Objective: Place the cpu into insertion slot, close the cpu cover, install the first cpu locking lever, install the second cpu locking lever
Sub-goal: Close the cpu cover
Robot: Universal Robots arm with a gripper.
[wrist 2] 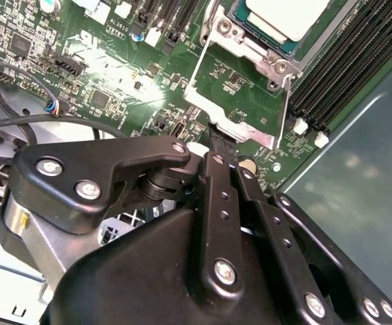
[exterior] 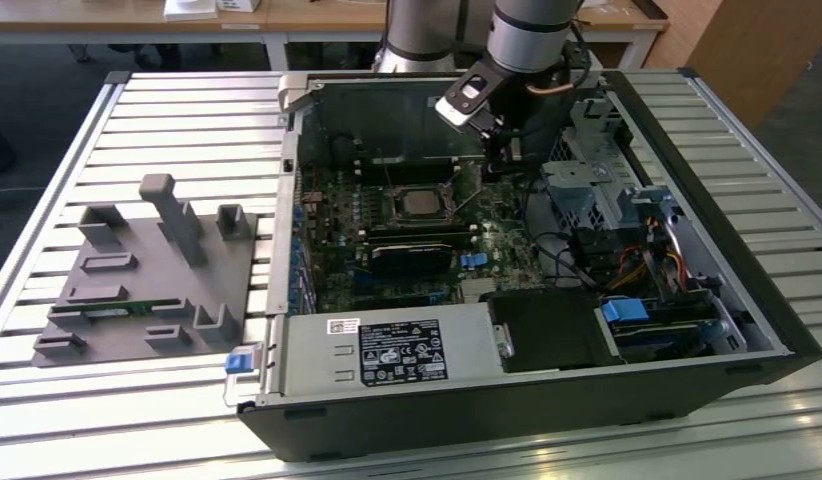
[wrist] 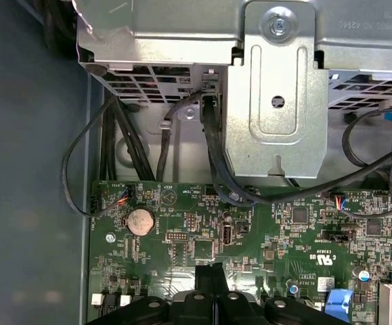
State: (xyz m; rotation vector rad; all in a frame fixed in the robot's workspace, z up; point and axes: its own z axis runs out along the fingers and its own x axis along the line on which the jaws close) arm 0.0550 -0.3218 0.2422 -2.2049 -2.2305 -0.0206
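The gripper (exterior: 497, 140) hangs inside an open computer case (exterior: 518, 420), near the socket (wrist 2: 260, 51) on the exterior view's right. Its two black fingers (wrist: 211, 271) are pressed together with no gap between them, and they hold nothing. In the second wrist view the gripper's tips (wrist 2: 214, 135) sit right at the free edge of the cover (wrist 2: 240, 125). I cannot tell whether they touch it. The cover is a silvery frame swung open away from the socket, with green board showing through its window. The chip (wrist 2: 287, 15) already lies flat in the socket, pale top up. In the exterior view it shows as a grey square (exterior: 419, 204) in the middle of the board (exterior: 338, 230). Far to the exterior view's left of the socket, outside the case, a grey holder block (exterior: 144, 270) rests on the slatted table (exterior: 184, 110). Nearer the camera than the socket sits the silver power supply box (exterior: 384, 350). To the exterior view's right of the socket stands a metal drive cage (exterior: 585, 185) with black cables running to it. In the first wrist view a coin battery (wrist: 141, 219) lies on the board.
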